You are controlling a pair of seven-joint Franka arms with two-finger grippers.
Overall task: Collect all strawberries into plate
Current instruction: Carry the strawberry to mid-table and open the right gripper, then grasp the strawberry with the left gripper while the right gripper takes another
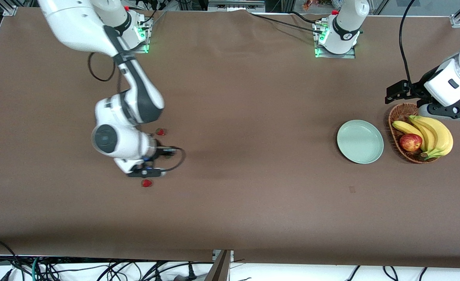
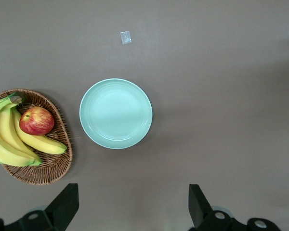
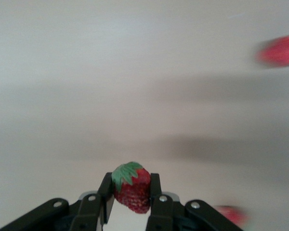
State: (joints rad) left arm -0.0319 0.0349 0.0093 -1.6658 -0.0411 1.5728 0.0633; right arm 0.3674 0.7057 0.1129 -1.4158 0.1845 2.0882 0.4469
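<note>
My right gripper (image 1: pixel 169 153) is shut on a strawberry (image 3: pixel 133 191), red with a green cap, gripped between its fingers (image 3: pixel 106 190) well above the table. Two more strawberries lie on the table close by: one (image 1: pixel 160 132) farther from the front camera than the gripper, one (image 1: pixel 146 183) nearer. Both appear blurred in the right wrist view (image 3: pixel 279 50) (image 3: pixel 231 214). The pale mint-green plate (image 1: pixel 360 141) lies empty toward the left arm's end, beside the basket; it also shows in the left wrist view (image 2: pixel 116 113). My left gripper (image 1: pixel 407 93) is open, waiting high over the basket's edge.
A brown wicker basket (image 1: pixel 394 117) holds bananas (image 1: pixel 434 134) and a red apple (image 1: pixel 410 142). A small scrap of tape (image 1: pixel 352 189) lies on the brown table nearer to the front camera than the plate.
</note>
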